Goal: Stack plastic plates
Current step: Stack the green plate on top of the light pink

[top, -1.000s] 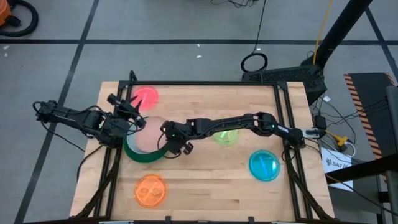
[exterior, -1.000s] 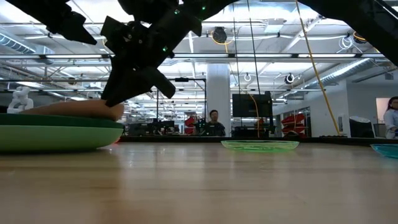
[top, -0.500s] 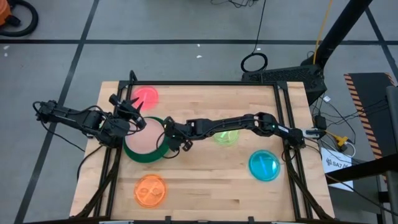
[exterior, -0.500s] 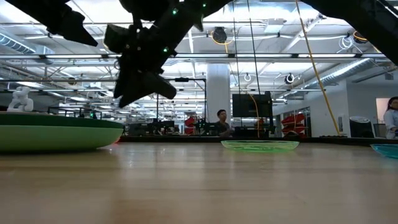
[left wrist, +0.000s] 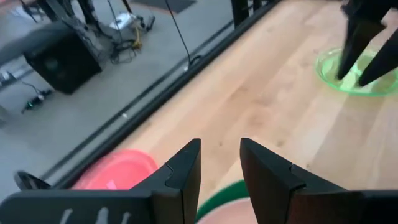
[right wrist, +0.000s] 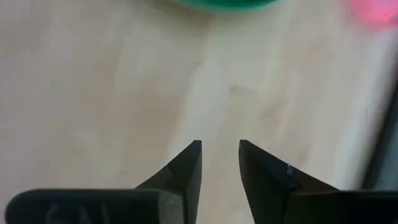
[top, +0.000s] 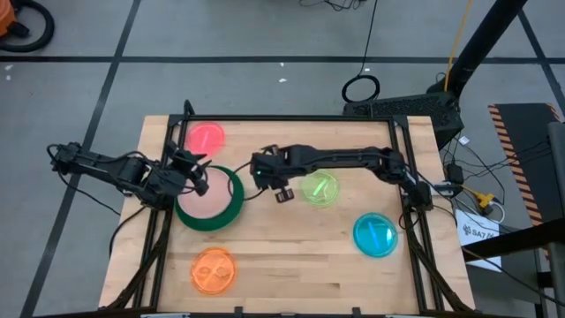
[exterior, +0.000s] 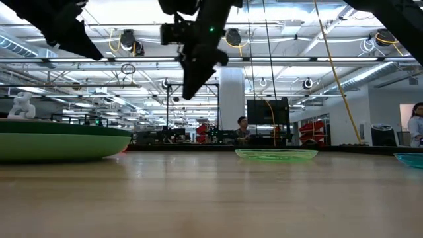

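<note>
I see both tools parted and empty, the left tool [top: 201,177] hiding part (near its rim) of the salmon plate [top: 205,198].

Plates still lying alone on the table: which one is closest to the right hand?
The translucent lime plate, just beside the right hand. The red-pink plate, blue plate and orange plate all lie farther off.
</note>
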`<state>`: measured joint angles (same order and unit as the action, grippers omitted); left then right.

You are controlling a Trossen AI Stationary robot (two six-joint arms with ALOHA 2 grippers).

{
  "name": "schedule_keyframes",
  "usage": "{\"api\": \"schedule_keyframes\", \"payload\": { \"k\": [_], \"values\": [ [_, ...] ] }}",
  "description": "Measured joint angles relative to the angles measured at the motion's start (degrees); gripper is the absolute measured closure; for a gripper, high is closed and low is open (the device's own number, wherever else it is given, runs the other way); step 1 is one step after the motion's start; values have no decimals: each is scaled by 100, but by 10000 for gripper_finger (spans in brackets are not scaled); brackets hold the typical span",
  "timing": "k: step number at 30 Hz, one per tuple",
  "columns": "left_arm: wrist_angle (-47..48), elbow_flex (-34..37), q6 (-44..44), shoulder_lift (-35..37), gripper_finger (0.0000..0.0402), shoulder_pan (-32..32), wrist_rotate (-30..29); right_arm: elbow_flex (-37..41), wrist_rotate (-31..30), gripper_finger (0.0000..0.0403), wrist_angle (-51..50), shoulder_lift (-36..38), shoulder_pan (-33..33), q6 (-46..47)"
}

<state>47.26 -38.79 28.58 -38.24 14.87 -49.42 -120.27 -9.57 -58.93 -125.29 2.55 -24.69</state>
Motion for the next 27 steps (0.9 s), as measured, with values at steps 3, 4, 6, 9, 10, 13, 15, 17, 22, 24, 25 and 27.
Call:
{"api": "schedule_keyframes", "payload": {
  "k": [3,4,6,9,10,13,15,17,22,24,25,27],
  "values": [
    [28,0,116,-134,282,0,77,0,397,312,-545,21,24,515],
    [30,0,118,-186,282,0,81,0,516,313,-716,20,24,658],
    [28,0,156,-303,282,0,80,0,637,316,-1027,17,23,931],
    [28,0,180,-481,282,0,80,0,687,318,-1385,19,-22,1304],
    [30,0,196,-535,282,0,80,0,686,319,-1477,19,-36,1444],
    [28,0,201,-690,282,0,80,0,690,319,-1826,18,-81,1891],
    [28,0,211,-775,282,0,80,7,696,319,-2084,19,-96,2041],
    [28,0,226,-847,282,0,79,131,694,319,-2099,21,-95,2064],
    [50,0,243,-943,282,0,79,729,694,319,-1995,128,-88,2007],
    [54,0,231,-943,282,0,78,1060,694,319,-1926,267,-67,2036],
    [53,0,221,-940,282,0,76,1252,693,319,-1874,337,-55,2075],
    [67,0,219,-940,282,0,75,1697,691,319,-1611,559,-5,2102]
  ]
}}
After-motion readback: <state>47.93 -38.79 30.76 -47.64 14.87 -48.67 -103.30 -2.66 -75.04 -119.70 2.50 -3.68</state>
